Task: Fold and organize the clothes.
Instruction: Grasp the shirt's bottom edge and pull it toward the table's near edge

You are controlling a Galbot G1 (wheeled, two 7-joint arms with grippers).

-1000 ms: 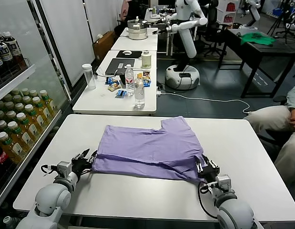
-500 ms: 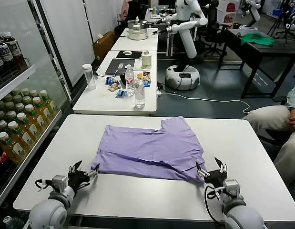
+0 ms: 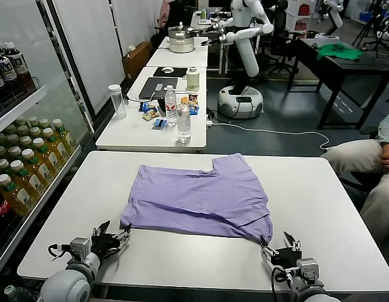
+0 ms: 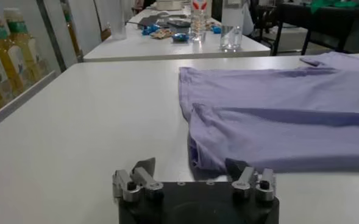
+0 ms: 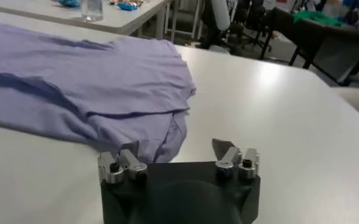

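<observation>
A lavender T-shirt [image 3: 200, 195] lies folded, plain side up, in the middle of the white table [image 3: 320, 189]. My left gripper [image 3: 112, 240] is open and empty at the table's near edge, just short of the shirt's near left corner. In the left wrist view [image 4: 191, 167] that corner of the shirt [image 4: 277, 122] lies just ahead of the open jaws. My right gripper [image 3: 277, 250] is open at the near edge by the shirt's near right corner. In the right wrist view [image 5: 176, 151] the shirt [image 5: 88, 85] reaches close to one finger [image 5: 130, 155], not gripped.
A second white table behind holds water bottles [image 3: 183, 123], a cup and snacks. A drinks fridge [image 3: 18, 163] stands at the left. A seated person [image 3: 370, 163] is at the right. A green cloth [image 3: 339, 50] lies on a far black table.
Both grippers have drawn back from the shirt's near edge toward the table's front edge. They let go of the corners, and the shirt stays lying flat.
</observation>
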